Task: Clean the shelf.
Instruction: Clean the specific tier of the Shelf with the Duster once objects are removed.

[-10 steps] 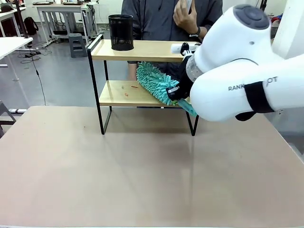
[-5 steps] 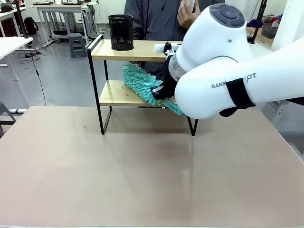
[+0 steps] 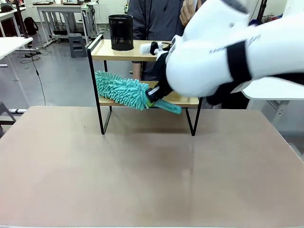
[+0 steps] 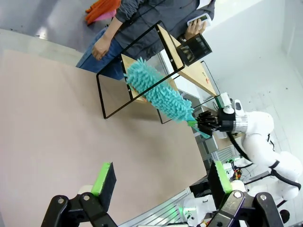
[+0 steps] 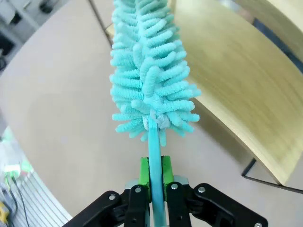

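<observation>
Left end effector: pads fully apart, gripping nothing, hanging above the desk well short of the shelf.

The shelf stands at the middle of the desk's far edge. A black mesh cup sits at the left end of its upper board.

The teal duster lies across the left half of the lower board, its tip at the left front post. We cannot tell whether it touches the board.

Right end effector: clamped tight on the duster's handle, in front of the shelf's right half.

A person stands behind the shelf.
</observation>
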Action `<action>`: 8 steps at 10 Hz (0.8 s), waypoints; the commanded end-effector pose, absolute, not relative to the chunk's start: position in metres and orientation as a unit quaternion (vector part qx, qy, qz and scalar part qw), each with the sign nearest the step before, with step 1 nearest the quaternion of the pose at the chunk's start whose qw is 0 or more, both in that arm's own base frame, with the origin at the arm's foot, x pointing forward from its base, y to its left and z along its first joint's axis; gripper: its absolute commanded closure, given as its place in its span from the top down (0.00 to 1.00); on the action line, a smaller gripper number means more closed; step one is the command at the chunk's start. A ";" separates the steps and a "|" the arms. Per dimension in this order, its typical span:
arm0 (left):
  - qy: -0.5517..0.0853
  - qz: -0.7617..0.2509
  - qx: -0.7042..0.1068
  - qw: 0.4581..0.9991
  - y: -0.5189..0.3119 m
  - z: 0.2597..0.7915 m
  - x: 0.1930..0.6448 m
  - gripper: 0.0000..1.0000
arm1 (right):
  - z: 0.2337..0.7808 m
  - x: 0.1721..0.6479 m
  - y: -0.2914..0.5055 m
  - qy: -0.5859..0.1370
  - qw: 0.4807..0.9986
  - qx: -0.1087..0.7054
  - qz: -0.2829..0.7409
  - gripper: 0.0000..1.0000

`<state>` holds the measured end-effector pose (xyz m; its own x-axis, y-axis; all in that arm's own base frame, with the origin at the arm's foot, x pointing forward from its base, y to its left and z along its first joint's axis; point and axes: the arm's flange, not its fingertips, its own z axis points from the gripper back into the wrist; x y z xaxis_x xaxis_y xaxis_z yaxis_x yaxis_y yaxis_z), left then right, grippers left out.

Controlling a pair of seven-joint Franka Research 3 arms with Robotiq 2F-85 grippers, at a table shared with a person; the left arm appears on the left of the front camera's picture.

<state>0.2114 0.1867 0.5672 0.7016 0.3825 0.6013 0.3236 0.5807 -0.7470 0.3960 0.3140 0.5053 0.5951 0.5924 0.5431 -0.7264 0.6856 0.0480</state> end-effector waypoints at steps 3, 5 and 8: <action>-0.393 0.011 -0.459 0.797 0.184 0.570 0.213 1.00 | 0.546 0.306 0.203 -0.190 0.826 0.137 0.513 0.13; -0.393 0.011 -0.459 0.797 0.184 0.570 0.213 1.00 | 0.551 0.275 0.176 -0.213 0.818 0.164 0.509 0.13; -0.393 0.011 -0.459 0.797 0.184 0.570 0.213 1.00 | 0.552 0.279 0.167 -0.266 0.831 0.196 0.448 0.13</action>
